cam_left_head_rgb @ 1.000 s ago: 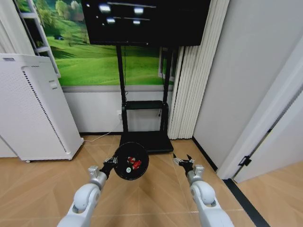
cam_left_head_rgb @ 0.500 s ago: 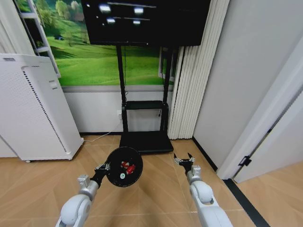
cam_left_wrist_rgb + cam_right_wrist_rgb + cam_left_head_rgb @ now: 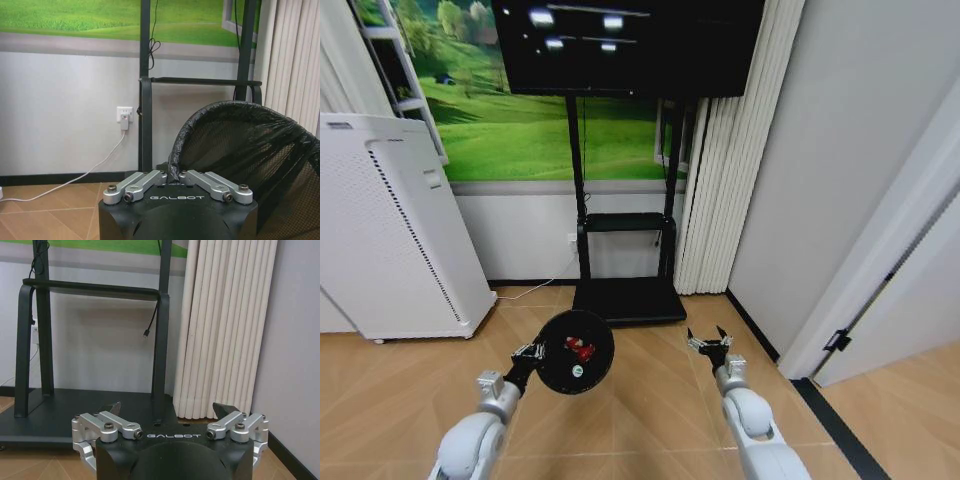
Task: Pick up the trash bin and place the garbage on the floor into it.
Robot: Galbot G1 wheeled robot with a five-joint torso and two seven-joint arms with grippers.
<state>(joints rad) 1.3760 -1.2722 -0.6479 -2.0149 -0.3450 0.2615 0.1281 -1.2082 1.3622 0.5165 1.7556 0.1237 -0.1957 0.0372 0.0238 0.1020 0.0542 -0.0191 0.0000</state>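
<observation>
So the left gripper is clamped on the rim of the bin and has it up off the floor, tipped so its mouth faces the head camera. You can see straight down inside: a red scrap and a small bit with green on it lie at the bottom (too small to say more about them). In the left wrist view the two silver finger links come together right at the bin's edge, and the bin there looks like black mesh with a dark liner, filling the side next to the gripper. The bin hangs just in front of the black TV stand, over the wood floor. The right gripper sits out in front on the other side, well apart from the bin, fingers spread wide with nothing between them; the right wrist view shows the two tips standing apart, with the stand's base plate and the white curtain behind them. A tall white perforated appliance stands off to the left against the wall, and the TV is up top on the stand.
</observation>
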